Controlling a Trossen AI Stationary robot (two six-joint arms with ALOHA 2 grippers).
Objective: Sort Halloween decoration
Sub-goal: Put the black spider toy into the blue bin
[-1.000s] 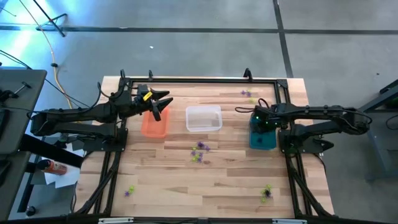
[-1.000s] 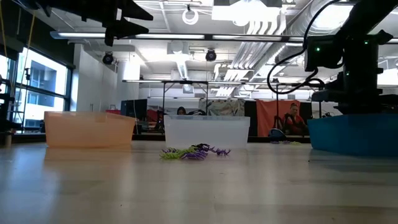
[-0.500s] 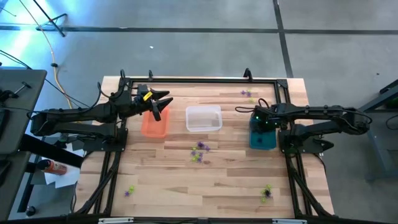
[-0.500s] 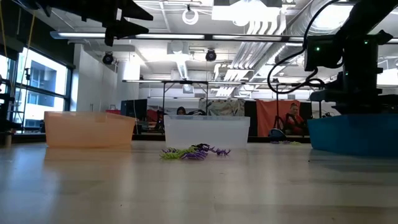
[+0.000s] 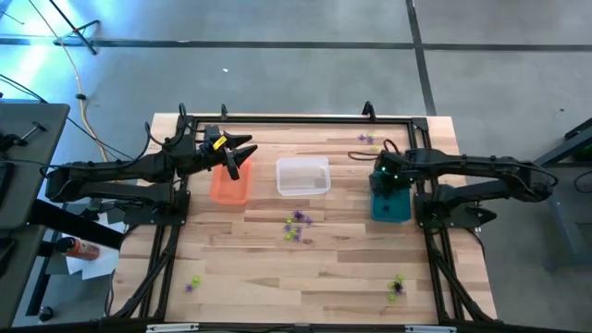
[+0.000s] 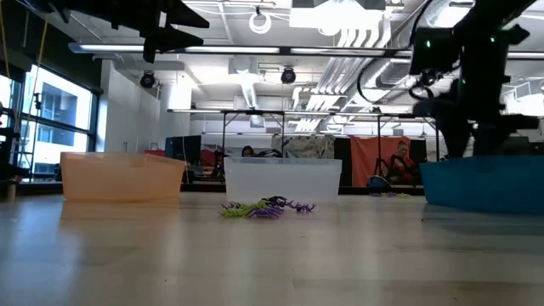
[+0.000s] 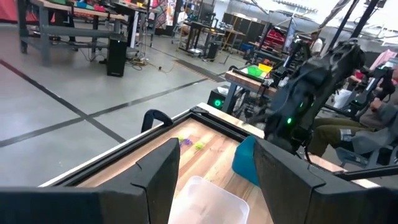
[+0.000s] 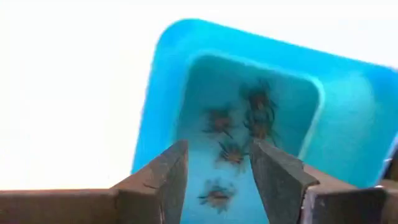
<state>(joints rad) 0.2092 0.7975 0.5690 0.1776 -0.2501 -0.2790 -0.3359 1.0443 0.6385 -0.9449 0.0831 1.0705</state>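
Observation:
Small purple and yellow-green spidery decorations lie in a cluster (image 5: 296, 227) at mid-table, with more near the far edge (image 5: 367, 140) and at the near left (image 5: 192, 284) and near right (image 5: 396, 285). My right gripper (image 8: 219, 152) hangs open over the teal bin (image 5: 390, 202), pointing down. Several dark trinkets (image 8: 233, 134) lie on the bin's floor below it, and nothing is between the fingers. My left gripper (image 5: 236, 155) is held level and open above the orange bin (image 5: 229, 187), and it is empty (image 7: 217, 165).
A clear bin (image 5: 302, 176) stands between the orange and teal bins. A black frame (image 5: 296, 118) runs along the table's far edge and sides. Mostly bare wood, with some of the decorations on it, lies between the bins and the near edge.
My right gripper has risen straight up over the teal bin, and its wrist stands higher above the bin's rim in the low view. The bins and the trinkets on the table have kept their places.

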